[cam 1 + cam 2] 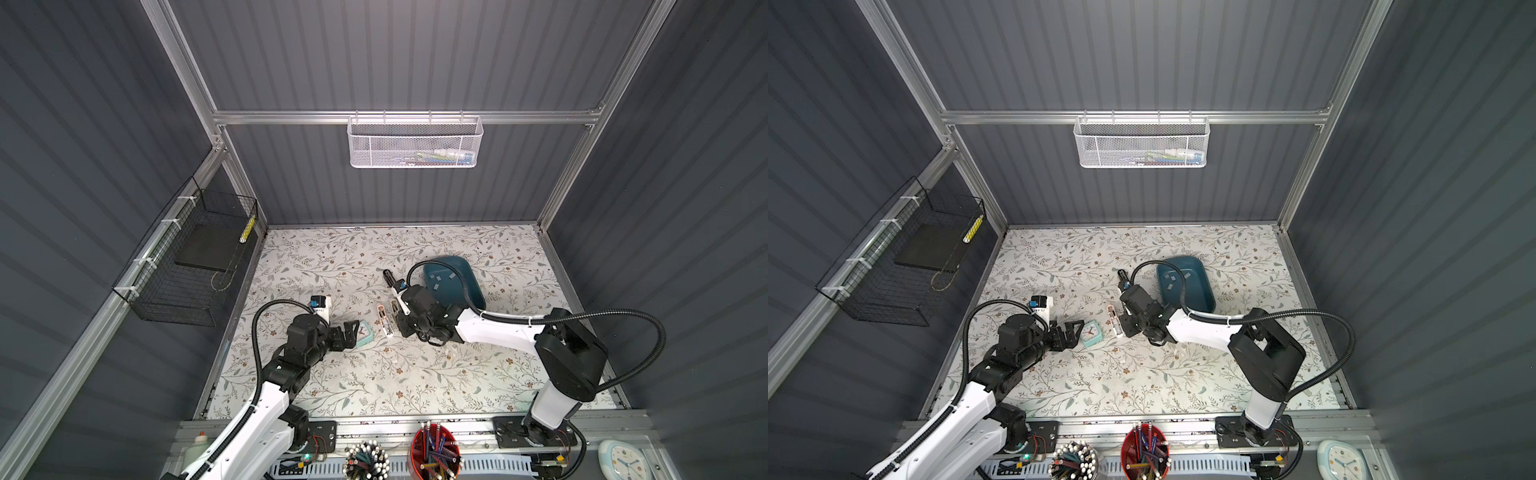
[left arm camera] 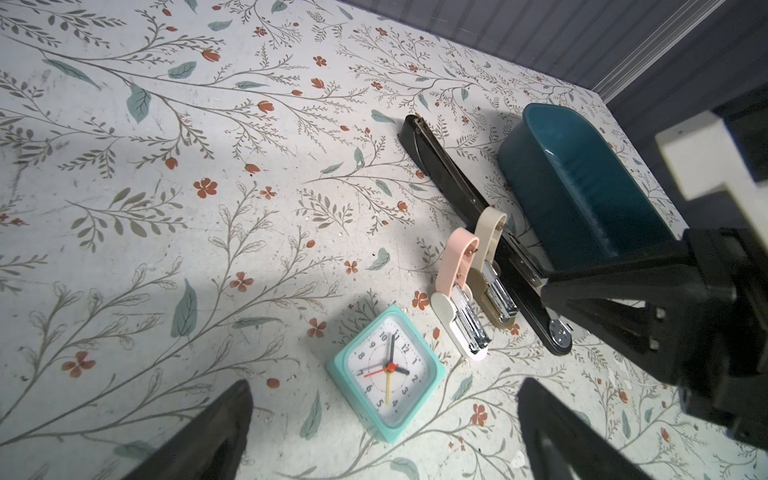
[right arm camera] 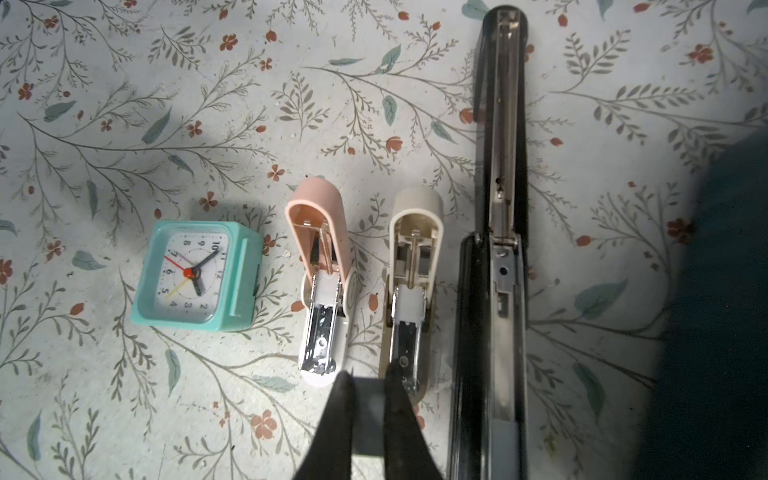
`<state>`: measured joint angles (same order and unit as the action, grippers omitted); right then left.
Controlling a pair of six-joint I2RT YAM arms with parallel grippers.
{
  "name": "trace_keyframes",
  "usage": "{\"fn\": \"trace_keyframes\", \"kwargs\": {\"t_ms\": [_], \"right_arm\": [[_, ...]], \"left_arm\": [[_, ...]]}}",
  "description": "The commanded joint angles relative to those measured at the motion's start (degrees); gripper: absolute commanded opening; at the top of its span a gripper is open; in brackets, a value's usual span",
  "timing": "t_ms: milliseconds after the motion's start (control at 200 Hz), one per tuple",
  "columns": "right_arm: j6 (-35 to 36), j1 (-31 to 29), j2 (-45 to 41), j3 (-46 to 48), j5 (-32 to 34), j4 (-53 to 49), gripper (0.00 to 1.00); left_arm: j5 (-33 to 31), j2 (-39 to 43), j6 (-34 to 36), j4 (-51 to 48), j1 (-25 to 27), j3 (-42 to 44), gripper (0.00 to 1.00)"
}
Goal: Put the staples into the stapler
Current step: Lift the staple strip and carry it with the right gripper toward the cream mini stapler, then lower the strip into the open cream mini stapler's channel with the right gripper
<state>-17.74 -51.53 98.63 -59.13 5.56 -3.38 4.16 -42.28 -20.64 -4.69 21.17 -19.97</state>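
While the right claw pinches a small grey strip between its two fingers, the job looks about half done. The strip, which looks like one of the staples, is up in the air and not yet inside any stapler.

The claw hangs just over the front end of the beige stapler. It lies flipped open on the flowery surface with its metal track showing. That seems to be the one to fill. Beside it lie a pink stapler and a long black stapler, both open too. Whether any track already has staples in it cannot be told.

The other staples sit in the blue tray just past the right arm — a few little grey bits on its floor in both top views.

The left claw is wide open and holds nothing. It waits right next to a small green clock.

What is left, it seems, is the fiddly part — line the strip up with the track, lay it in, let go, and shut the lid.
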Motion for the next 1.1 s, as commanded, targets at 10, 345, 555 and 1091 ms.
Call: {"fn": "trace_keyframes", "kwargs": {"t_ms": [10, 345, 555, 1091], "right_arm": [[-1.4, 0.0, 1.1, 0.0, 0.5, 0.7, 0.0], [-0.1, 0.0, 5.2, -2.2, 3.0, -0.7, 0.0], [0.8, -0.1, 5.1, -2.4, 3.5, -0.6, 0.0], [1.8, 0.0, 7.5, -4.5, 3.9, -1.1, 0.0]], "left_arm": [[1.0, -0.5, -0.4, 0.9, -0.3, 0.6, 1.0], [2.0, 0.7, -0.2, 1.1, -0.3, 1.0, 1.0], [1.9, 1.2, -0.2, 1.2, -0.3, 1.2, 1.0], [2.0, 0.9, -0.1, 1.3, -0.3, 1.2, 1.0]]}}
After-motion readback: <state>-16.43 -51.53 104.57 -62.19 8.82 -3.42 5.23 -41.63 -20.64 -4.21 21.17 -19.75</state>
